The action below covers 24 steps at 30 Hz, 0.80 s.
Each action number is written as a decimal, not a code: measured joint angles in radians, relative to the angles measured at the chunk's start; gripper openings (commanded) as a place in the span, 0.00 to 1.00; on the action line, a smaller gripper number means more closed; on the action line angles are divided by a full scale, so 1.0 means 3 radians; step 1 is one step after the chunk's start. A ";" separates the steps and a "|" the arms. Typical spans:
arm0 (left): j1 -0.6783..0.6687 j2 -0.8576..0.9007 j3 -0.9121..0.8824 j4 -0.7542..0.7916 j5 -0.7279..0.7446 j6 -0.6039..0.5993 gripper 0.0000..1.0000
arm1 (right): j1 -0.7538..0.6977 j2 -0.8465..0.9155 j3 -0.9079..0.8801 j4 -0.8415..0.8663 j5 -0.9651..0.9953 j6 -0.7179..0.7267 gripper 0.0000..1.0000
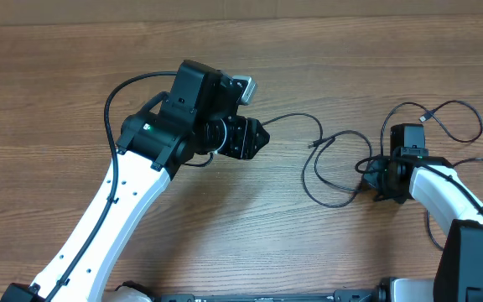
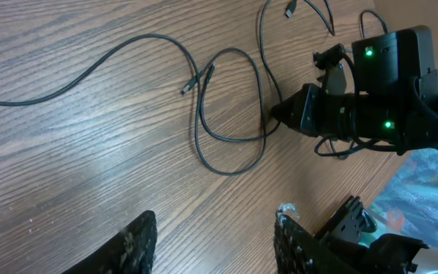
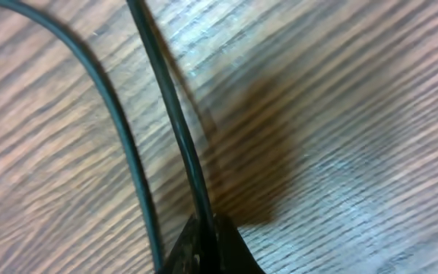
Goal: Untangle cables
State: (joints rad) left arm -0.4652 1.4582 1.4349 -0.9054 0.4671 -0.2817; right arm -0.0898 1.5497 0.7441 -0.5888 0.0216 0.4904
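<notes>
Thin black cables (image 1: 334,172) lie in loose loops on the wooden table, right of centre. One strand runs left towards my left gripper (image 1: 257,138). A small plug end (image 1: 313,144) points down-left. Another cable (image 1: 464,126) loops at the far right and ends in a silvery plug (image 1: 426,116). My right gripper (image 1: 366,178) sits at the right edge of the central loop. In the right wrist view this gripper (image 3: 205,237) is shut on one strand (image 3: 169,106), and a second strand (image 3: 120,129) passes beside it. My left gripper (image 2: 215,232) hangs open above bare wood, holding nothing.
The left wrist view shows the cable loop (image 2: 230,114) with its plug (image 2: 192,85), and the right arm (image 2: 371,99) with green lights beside it. A blue crinkled thing (image 2: 432,190) lies at the lower right edge. The right arm's own thick cable (image 1: 434,226) curves near its base.
</notes>
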 measured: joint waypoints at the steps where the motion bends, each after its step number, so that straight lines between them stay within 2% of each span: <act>1: 0.0000 0.0000 0.0000 -0.0005 -0.0001 0.0001 0.50 | 0.0000 0.0004 0.0027 -0.0010 -0.0027 0.0000 0.04; 5: 0.0000 0.0000 -0.0001 -0.0011 -0.0013 0.0001 0.50 | 0.0000 0.0015 0.0346 -0.0140 -0.0262 -0.0003 0.04; 9: 0.0000 0.0000 0.0000 -0.0018 -0.0053 0.0001 0.50 | 0.0000 0.0011 0.0919 -0.0209 -0.0425 -0.0003 0.04; 16: 0.0000 0.0000 0.0000 -0.0029 -0.0080 0.0003 0.50 | -0.0070 -0.0038 0.1447 -0.0140 -0.0069 -0.0004 0.04; 20: 0.0000 0.0000 0.0000 -0.0048 -0.0089 0.0001 0.50 | -0.0327 -0.0038 0.1450 -0.0045 0.0235 -0.0003 0.04; 24: 0.0000 0.0000 0.0000 -0.0050 -0.0092 0.0003 0.51 | -0.0842 -0.0038 0.1450 0.0150 0.0412 -0.0003 0.04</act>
State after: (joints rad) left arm -0.4652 1.4582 1.4349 -0.9203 0.4397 -0.2810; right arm -0.3424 1.5383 1.1790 -0.5438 0.1452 0.4896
